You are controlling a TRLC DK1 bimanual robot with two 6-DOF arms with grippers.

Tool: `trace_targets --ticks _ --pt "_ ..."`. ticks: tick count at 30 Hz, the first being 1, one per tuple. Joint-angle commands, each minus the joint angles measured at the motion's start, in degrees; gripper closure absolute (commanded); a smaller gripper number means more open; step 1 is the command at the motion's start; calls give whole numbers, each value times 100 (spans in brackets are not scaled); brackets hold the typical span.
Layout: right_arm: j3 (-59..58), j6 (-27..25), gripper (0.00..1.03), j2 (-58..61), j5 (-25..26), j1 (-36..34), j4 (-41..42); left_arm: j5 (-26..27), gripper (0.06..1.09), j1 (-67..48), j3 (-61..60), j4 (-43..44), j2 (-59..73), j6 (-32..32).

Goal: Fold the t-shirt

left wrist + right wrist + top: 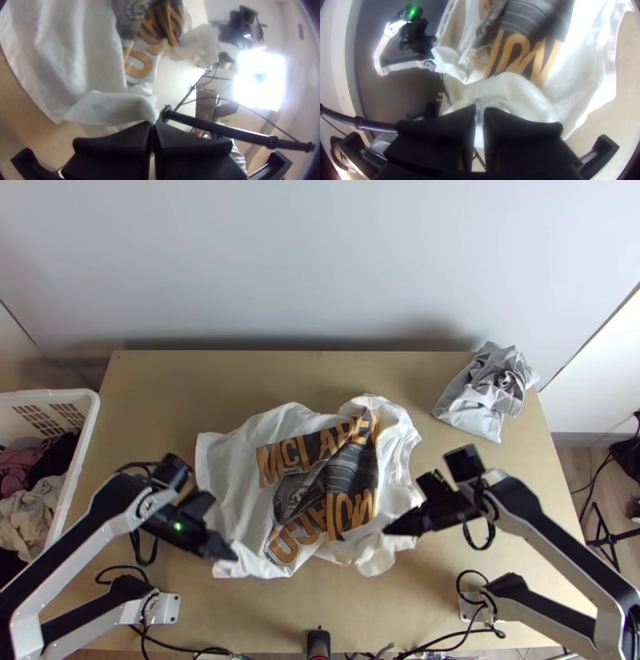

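So the left gripper is clamped on a near corner of the t-shirt and the right gripper is pinching its near side too, so neither arm's really closer. Shirt's rumpled mid-table, mostly on the far side of both, long axis running roughly arm to arm, so imo the fold goes away from the bases. White basket past the left arm's got a clothes pile in it.
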Motion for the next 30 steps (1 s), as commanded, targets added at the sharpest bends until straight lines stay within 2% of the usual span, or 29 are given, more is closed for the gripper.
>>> trace_targets --ticks 1,4,8,10,14,17,19,22,26,30 --pt "29 -31 97 345 -166 -802 407 163 102 1358 -46 639 384 -312" --pt "46 180 97 433 -131 -837 776 102 102 1569 -29 842 569 -444" --pt "160 549 97 618 80 -951 1286 -223 102 1920 -11 1650 824 -1015" --pt "178 567 97 662 185 -1048 1435 -338 102 2096 -2 1967 1044 -1349" --pt "90 514 97 741 414 -1188 1593 -540 102 2518 -55 2213 1378 -1367" --pt "11 347 97 723 440 -1303 1549 -619 102 2641 -169 2186 1439 -1147" --pt "20 66 97 600 440 -1320 1286 -654 101 2606 -231 1800 1395 -805" --pt "-42 -136 97 222 440 -1179 1048 -663 101 2377 -301 1395 762 -655" --pt "-209 -339 97 -587 519 -555 732 -759 102 1674 -354 1237 -319 -655" --pt "-288 -365 97 -1123 633 183 363 -751 101 698 -327 648 -934 -576"
